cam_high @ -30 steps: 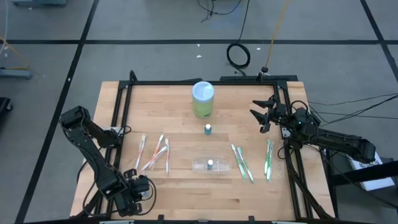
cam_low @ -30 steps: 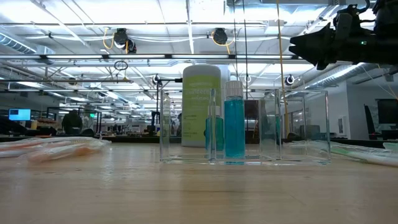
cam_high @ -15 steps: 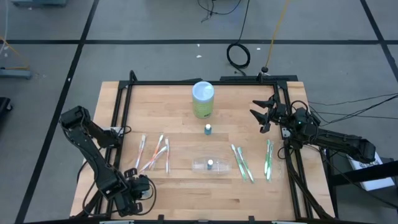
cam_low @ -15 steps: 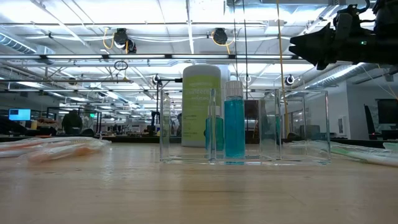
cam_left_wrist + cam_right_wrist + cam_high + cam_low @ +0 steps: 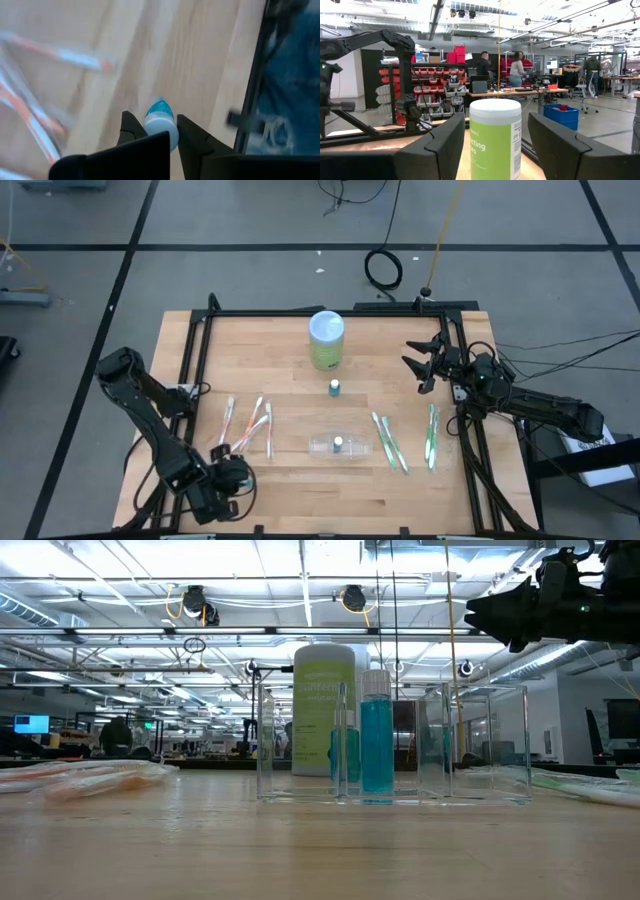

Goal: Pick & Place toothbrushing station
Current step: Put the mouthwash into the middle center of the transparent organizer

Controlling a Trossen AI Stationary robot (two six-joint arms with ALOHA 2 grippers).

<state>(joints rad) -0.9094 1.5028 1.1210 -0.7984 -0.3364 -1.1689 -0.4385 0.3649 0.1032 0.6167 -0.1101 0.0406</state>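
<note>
Left gripper (image 5: 161,131) clamped tight on a small white-and-blue tube (image 5: 161,121) — pinched between both fingers, well above the wooden table (image 5: 200,60). Right gripper (image 5: 418,363) spread wide and empty, facing the green canister (image 5: 495,137).

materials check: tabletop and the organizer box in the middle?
Tabletop: looks like wood, butcher-block style, pale matte finish; visible plank strips and grain. Organizer box: seemingly clear acrylic or similar plastic, glossy; the room and bottles show straight through its walls.
</note>
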